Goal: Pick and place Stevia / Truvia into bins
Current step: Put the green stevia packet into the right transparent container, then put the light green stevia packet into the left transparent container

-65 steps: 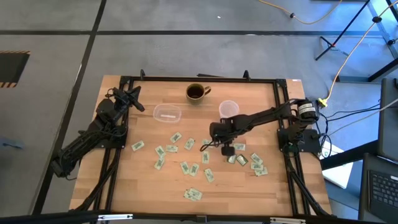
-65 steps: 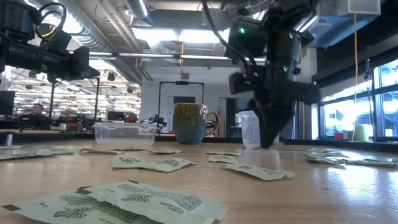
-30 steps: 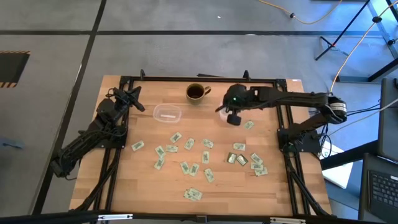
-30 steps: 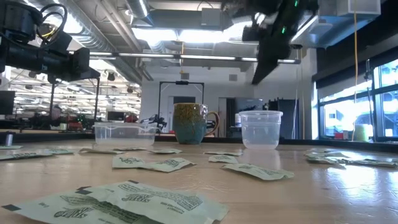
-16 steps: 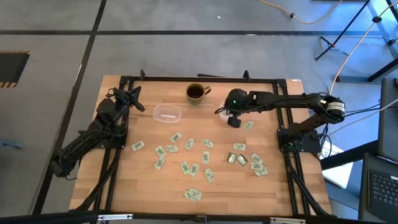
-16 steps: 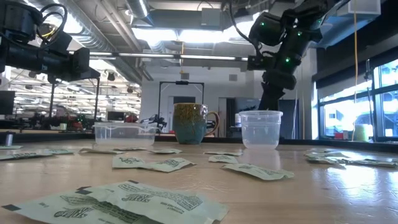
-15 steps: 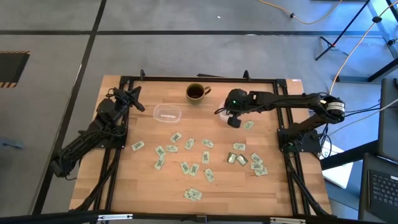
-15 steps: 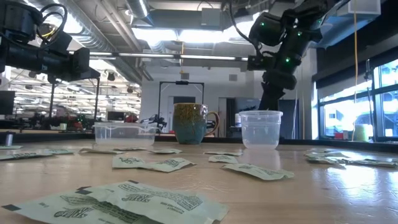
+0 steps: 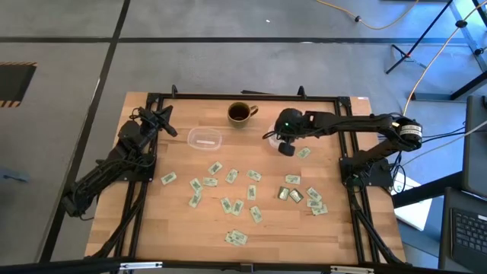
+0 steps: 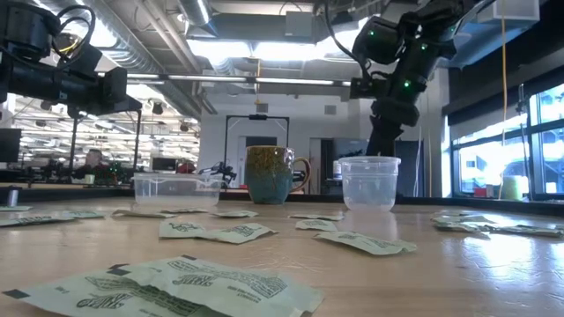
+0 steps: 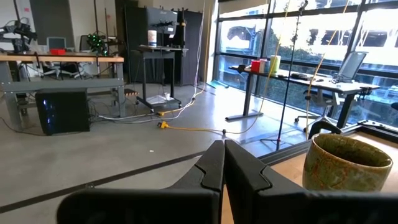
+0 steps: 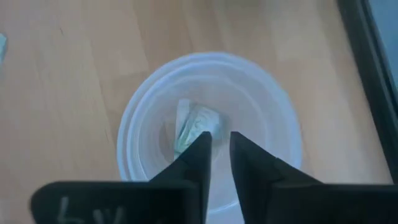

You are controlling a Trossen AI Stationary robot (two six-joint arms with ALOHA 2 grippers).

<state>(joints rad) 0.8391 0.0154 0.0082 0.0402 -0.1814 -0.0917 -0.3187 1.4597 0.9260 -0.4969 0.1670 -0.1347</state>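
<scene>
Many pale green and white sachets (image 9: pixel 251 192) lie flat across the wooden table, several close to the low camera (image 10: pixel 220 232). The clear round cup (image 10: pixel 368 183) stands at the far right and holds one sachet (image 12: pixel 194 129). The clear shallow tub (image 9: pixel 205 138) stands to its left. My right gripper (image 12: pixel 220 148) hangs right above the cup's mouth, slanting down, with its fingers a little apart and empty; in the low view (image 10: pixel 381 145) it is just over the rim. My left gripper (image 11: pixel 222 165) is shut and empty, raised at the table's far left (image 9: pixel 166 125).
A dark olive mug (image 9: pixel 240 113) with a handle stands at the far edge between tub and cup; it also shows in the left wrist view (image 11: pixel 345 165). A black frame (image 9: pixel 346 129) runs round the table. Several sachets cluster at the right (image 9: pixel 312 199).
My right gripper has risen and moved over the cup and turned somewhat, but is still slanted. It is still moving. The sachets on the table have not moved.
</scene>
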